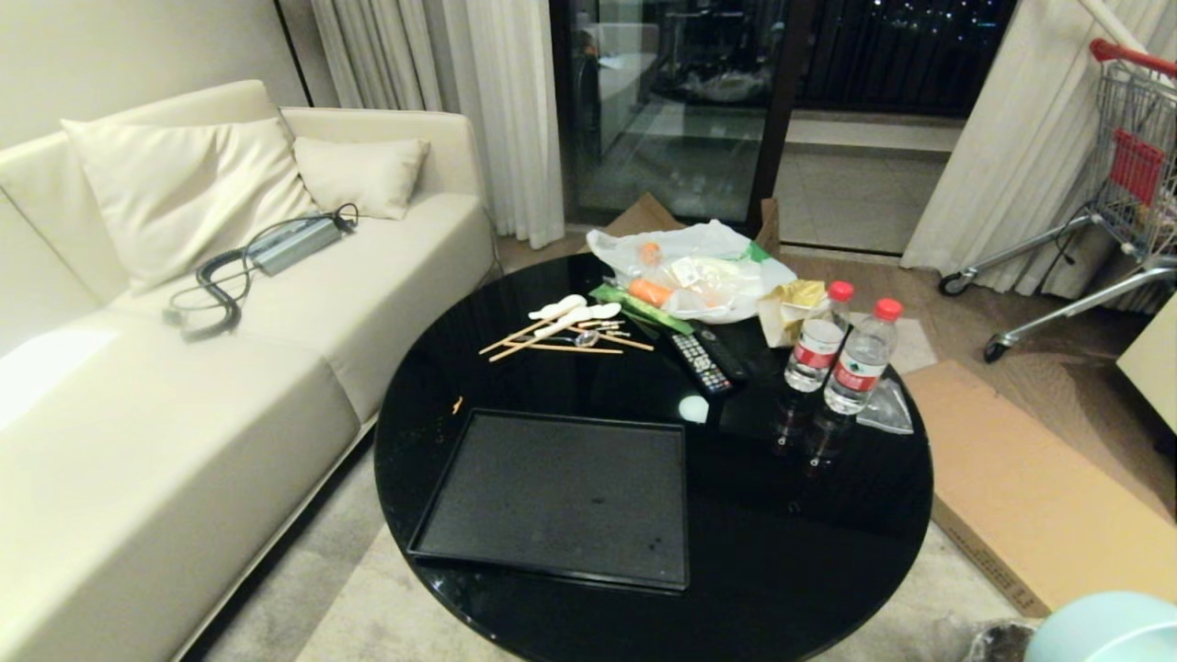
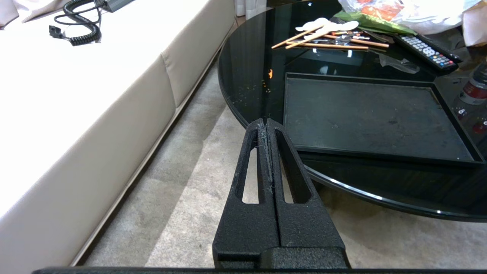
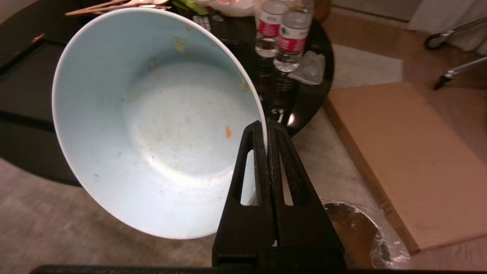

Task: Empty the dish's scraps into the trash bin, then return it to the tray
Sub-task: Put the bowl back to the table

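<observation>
My right gripper is shut on the rim of the dish, a pale blue bowl held tilted over the carpet beside the table. Of the scraps, only an orange fleck and a few pale crumbs cling to its inside. The dish's edge shows in the head view's lower right corner. The trash bin, silvery with a clear liner, stands on the floor beside and below the dish. The tray lies bare on the round black table. My left gripper hangs shut and holding nothing by the table's sofa-side edge.
Two water bottles, two remotes, chopsticks and spoons and a plastic bag with carrots crowd the table's far half. A cream sofa flanks the left. Flat cardboard lies on the floor at right, with a shopping cart beyond.
</observation>
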`<state>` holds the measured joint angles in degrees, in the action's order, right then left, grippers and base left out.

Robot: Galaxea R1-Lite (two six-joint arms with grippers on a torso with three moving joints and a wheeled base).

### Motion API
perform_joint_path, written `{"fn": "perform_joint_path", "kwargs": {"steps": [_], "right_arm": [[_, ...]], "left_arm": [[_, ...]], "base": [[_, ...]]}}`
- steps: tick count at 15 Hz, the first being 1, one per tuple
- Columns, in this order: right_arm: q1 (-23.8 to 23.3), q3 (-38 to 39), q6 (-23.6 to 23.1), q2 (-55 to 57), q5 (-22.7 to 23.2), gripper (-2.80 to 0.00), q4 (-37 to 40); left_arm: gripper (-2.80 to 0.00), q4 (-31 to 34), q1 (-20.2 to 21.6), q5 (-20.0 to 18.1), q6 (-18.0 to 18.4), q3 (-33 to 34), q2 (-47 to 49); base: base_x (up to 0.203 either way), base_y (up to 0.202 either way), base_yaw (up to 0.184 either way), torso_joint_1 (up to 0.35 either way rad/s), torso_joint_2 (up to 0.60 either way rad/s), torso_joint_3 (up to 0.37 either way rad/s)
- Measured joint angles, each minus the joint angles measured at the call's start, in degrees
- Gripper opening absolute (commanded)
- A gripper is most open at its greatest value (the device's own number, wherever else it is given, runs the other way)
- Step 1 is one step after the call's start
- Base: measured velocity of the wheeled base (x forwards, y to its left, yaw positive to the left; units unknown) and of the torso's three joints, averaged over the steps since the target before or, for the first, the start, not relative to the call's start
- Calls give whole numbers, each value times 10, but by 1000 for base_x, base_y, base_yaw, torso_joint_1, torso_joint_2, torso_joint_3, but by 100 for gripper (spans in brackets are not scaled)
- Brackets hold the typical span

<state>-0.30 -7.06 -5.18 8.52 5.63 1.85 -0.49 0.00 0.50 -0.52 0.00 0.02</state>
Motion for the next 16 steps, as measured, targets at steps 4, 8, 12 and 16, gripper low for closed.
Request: {"fn": "perform_joint_path", "kwargs": {"steps": [4,8,12,16], "right_arm": [[24,-92,-1,176,52,-280,-11],[111,-157,-2,387,74,-280,-74],[227,-264,13,617,37,-280,-131],[355,-446,85,838,-84,-280,-130]], "left_arm": [[-280,0,0,0,0,0,0],[-280,0,0,0,0,0,0],[-280,0,0,0,0,0,0],[-280,0,0,0,0,0,0]], "base": [[0,0,0,0,0,0],[0,0,0,0,0,0],[0,0,0,0,0,0],[0,0,0,0,0,0]]}}
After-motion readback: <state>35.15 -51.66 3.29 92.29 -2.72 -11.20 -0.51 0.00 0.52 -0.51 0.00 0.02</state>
